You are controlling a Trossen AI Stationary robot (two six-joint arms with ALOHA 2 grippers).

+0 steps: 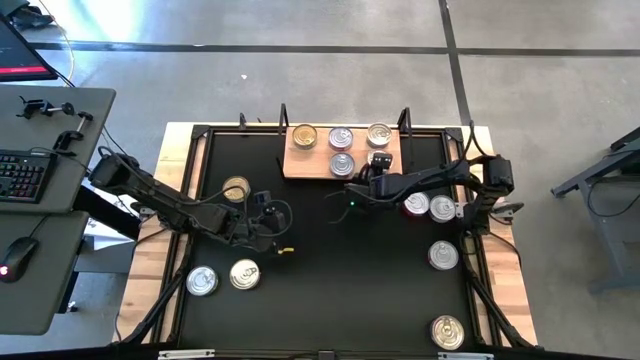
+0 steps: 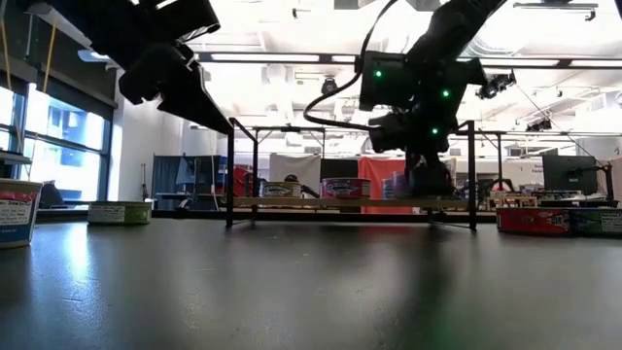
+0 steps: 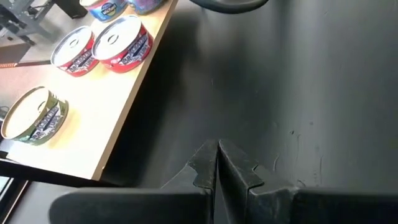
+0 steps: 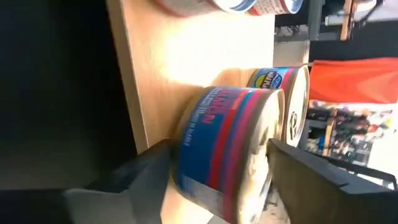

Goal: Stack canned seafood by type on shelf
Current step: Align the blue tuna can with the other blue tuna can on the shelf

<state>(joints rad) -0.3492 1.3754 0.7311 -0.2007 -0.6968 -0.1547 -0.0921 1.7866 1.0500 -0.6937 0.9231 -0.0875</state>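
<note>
1. Light-brown wood forms the rectangular shelf board (image 1: 312, 160) with thin black posts, set at the far side of the black tabletop (image 1: 330, 260).
2. Four flat round pull-tab tins are seen on the board from above; a fifth, a blue-and-red-sided tin (image 4: 227, 158), is set on the board's near right corner, beside a blue-labelled tin (image 4: 292, 102).
3. The right pincer (image 1: 380, 162) is placed around that blue-and-red tin, its jaws against it with no gap visible on either side, so the tin appears gripped rather than released.
4. The tin lies directly between the jaws, so a straight retreat away from the shelf is judged the clean exit once they open.
5. The left pincer (image 3: 218, 163) is closed on nothing, over the tabletop's left half.
6. Loose tins (image 1: 438, 207) beside the right arm are nearer to it; two (image 1: 223, 277) at the near left are nearer the left arm.
</note>
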